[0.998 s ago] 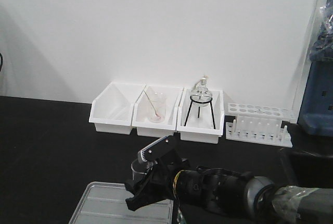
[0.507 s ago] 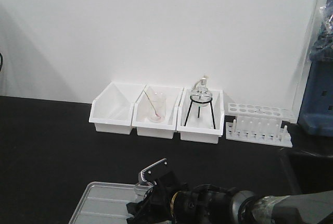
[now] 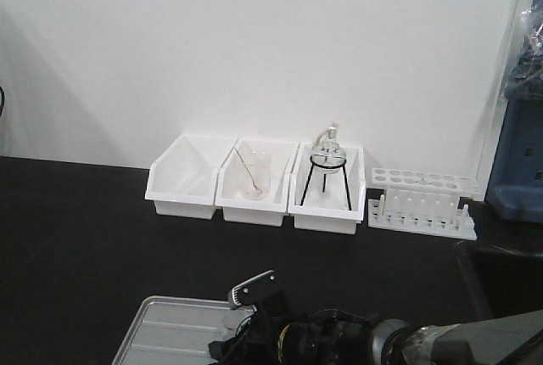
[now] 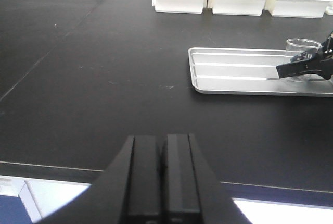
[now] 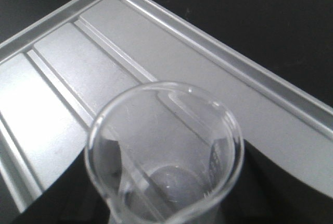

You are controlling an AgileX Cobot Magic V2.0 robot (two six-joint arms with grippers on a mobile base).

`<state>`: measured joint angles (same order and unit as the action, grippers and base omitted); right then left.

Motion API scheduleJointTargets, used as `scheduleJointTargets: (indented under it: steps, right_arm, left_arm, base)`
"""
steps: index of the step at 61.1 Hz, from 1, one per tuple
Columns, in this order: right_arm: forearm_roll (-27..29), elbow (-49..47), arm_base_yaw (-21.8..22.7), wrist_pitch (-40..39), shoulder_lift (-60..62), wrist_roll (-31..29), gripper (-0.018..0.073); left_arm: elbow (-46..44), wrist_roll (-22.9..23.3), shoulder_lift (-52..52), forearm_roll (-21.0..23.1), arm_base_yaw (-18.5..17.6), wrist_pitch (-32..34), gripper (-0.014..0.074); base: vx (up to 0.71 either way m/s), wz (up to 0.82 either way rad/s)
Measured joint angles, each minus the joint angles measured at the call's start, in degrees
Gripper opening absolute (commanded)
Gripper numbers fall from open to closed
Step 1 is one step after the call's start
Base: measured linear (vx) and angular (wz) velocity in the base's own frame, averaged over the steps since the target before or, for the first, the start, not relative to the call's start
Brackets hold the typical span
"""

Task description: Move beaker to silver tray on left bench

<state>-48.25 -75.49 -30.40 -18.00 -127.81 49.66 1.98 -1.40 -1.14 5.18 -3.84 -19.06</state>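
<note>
The beaker [image 4: 303, 60] stands upright in the tray [image 4: 234, 71], at the tray's right end in the left wrist view. The right hand [image 4: 307, 63] is there too, with a dark finger [image 4: 297, 67] across the front of the glass, but I cannot tell for sure if it grips the glass or is loose. In the right wrist view the beaker [image 5: 165, 156] is seen from above — a clear round rim with a little pouring lip, and the ribbed tray [image 5: 78, 62] under it. The tray sits on the black tabletop [image 4: 93, 67]. The left hand [image 4: 158, 182] is low near the tabletop's front edge, well apart from the tray, and its two dark fingers press together with nothing between them. In the front view the right hand [image 3: 254, 318] is low over the tray [image 3: 170, 331]. Behind, by the white wall, three white bins [image 3: 254, 182] stand in a row — one holds a flask on a tripod [image 3: 328, 161].
</note>
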Motion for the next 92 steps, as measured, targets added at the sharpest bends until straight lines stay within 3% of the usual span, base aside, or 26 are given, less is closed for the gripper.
scheduleJointTargets:
  steps: [21,32,67,79,87,92]
  right_arm:
    - [0.06,0.0,0.0,0.11,0.0,0.0,0.0587]
    - [0.06,0.0,0.0,0.57,0.23,0.0,0.0701]
    - [-0.17,0.0,0.0,0.73,8.13,0.0,0.06]
    - [-0.23,0.0,0.0,4.82,15.71,0.0,0.0545]
    - [-0.65,0.05,0.0,10.63,23.27,0.0,0.046]
    - [-1.21,0.97,0.0,14.99,29.08,0.0,0.0358]
  left_arm:
    - [0.0,0.0,0.0,0.0,0.0,0.0,0.0001]
    - [0.0,0.0,0.0,0.0,0.0,0.0,0.0001]
    - [0.0,0.0,0.0,0.0,0.0,0.0,0.0001]
    - [0.0,0.0,0.0,0.0,0.0,0.0,0.0001]
    - [0.0,0.0,0.0,0.0,0.0,0.0,0.0001]
    - [0.0,0.0,0.0,0.0,0.0,0.0,0.0001]
  base:
    - [0.0,0.0]
    - [0.0,0.0]
    - [0.0,0.0]
    - [0.0,0.0]
    - [0.0,0.0]
    - [0.0,0.0]
